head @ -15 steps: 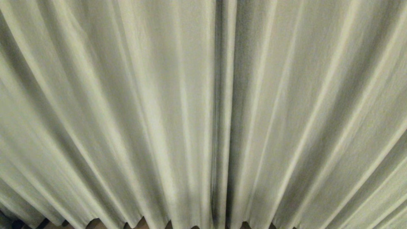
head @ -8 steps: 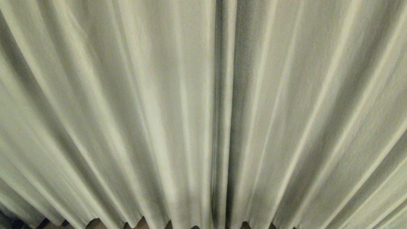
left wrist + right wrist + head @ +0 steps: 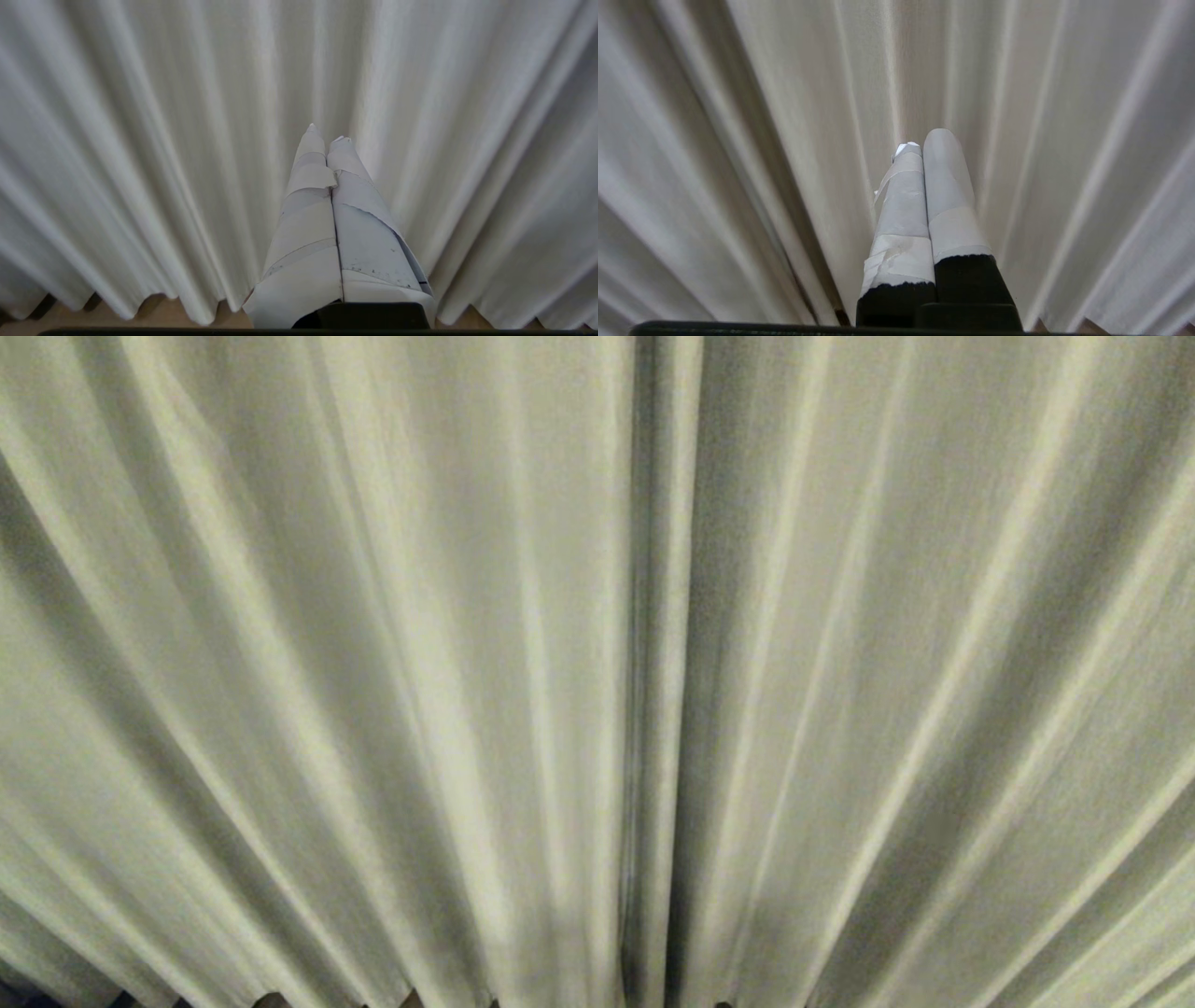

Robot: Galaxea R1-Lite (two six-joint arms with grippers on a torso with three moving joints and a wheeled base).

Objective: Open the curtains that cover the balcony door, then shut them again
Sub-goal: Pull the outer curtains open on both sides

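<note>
The curtains (image 3: pixel 373 672) were soft, matt cloth. Both pincers' fingers (image 3: pixel 308 186) (image 3: pixel 948 177) looked wrapped in smooth pale tape, maybe paper.

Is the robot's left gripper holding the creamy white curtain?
No, the left gripper is shut on nothing, its taped fingers pressed together in front of the pleated cream-white curtains.

— How's the light on my head feed?
— Dim and soft. The curtains (image 3: pixel 373 663) blur slightly, with pleats fanning out toward 10 and 2 o'clock, and a dark shadow line runs from 12 to 6.
— My wrist feeds?
— Brighter on the left; the right has deep shadow around 9 o'clock.
</note>
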